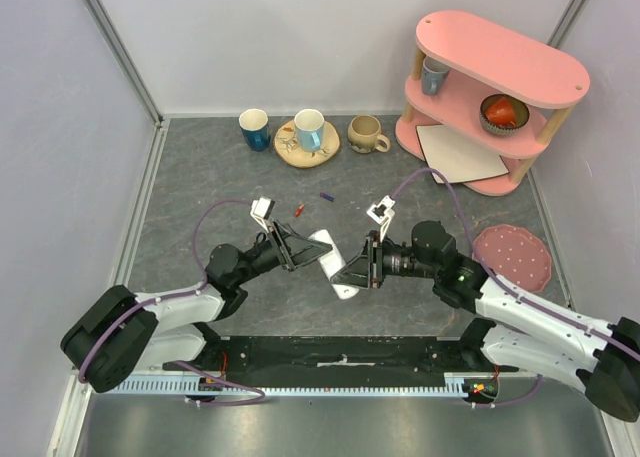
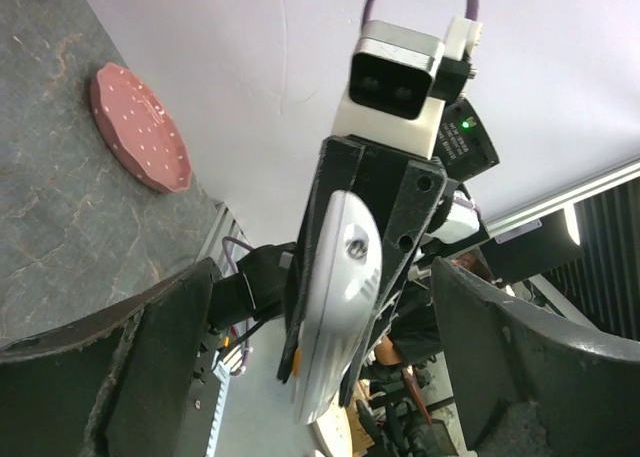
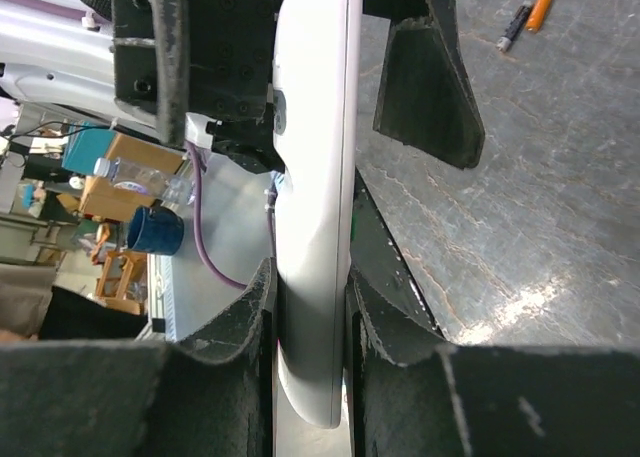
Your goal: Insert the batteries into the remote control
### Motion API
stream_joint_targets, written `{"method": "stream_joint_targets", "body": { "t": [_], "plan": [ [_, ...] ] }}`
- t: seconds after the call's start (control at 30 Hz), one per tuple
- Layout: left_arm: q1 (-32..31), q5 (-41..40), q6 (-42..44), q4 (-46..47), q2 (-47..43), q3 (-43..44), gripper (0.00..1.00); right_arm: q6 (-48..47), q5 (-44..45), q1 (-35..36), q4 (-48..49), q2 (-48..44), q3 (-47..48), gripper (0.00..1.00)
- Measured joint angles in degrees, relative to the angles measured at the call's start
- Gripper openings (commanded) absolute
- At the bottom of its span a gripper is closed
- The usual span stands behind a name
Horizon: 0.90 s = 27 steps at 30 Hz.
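White, stiff, probably light and slick plastic: the remote control (image 3: pixel 315 177) hangs above mid-table (image 1: pixel 200 177), pinched near one end by the right fingers (image 3: pixel 240 322). The left fingers (image 2: pixel 160 347) gape wide, holding nothing. Loose batteries (image 1: pixel 299 210) lie at twelve o'clock from it. Best gripped across its long edges.

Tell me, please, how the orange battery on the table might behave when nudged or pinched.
The orange battery is a thin cylinder lying flat on the table, so it would probably roll. It looks tiny, likely light, and its round body may slip from a pinch.
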Motion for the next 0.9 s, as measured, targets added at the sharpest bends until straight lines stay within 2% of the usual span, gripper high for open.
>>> {"method": "stream_joint_targets", "body": {
  "t": [0.07,0.13,0.23,0.3,0.43,0.5,0.63,0.73,0.9],
  "plan": [
    [0.96,0.2,-0.02,-0.48,-0.55,0.0,0.97,-2.29,1.44,-0.5,-5.31,-1.05,2.47,0.0],
    [3.17,0.59,-0.09,-1.9,-2.47,-0.02,0.98,-5.88,6.84,-1.05,-14.88,-1.49,8.0,0.0],
    [6.4,0.46,0.2,-6.1,-8.44,-0.24,0.98,-11.76,22.14,-1.4,-30.16,0.63,18.91,0.0],
    [7.5,-0.39,1.2,-11.61,-14.51,-0.79,0.95,-15.74,34.34,-1.6,-37.83,4.07,25.55,0.0],
    [7.58,-4.72,4.52,-25.29,-28.2,-2.58,0.89,-21.66,58.64,-2.82,-47.34,15.26,33.11,0.0],
    [7.58,-6.91,6.12,-32.39,-35.41,-4.09,0.89,-23.39,65.07,-4.66,-50.23,20.74,33.35,0.0],
    [7.58,-10.05,10.1,-46.31,-46.45,-4.39,0.86,-26.6,72.74,-9.31,-54.73,30.32,33.14,0.0],
    [7.58,-12.31,13.27,-56.54,-53.31,-4.24,0.85,-28.02,74.84,-11.28,-54.95,34.32,32.65,0.0],
    [7.58,-14.62,16.68,-66.03,-60.41,-4.15,0.84,-28.55,75.54,-11.91,-53.88,42.05,32.44,0.0]
  ]
}}
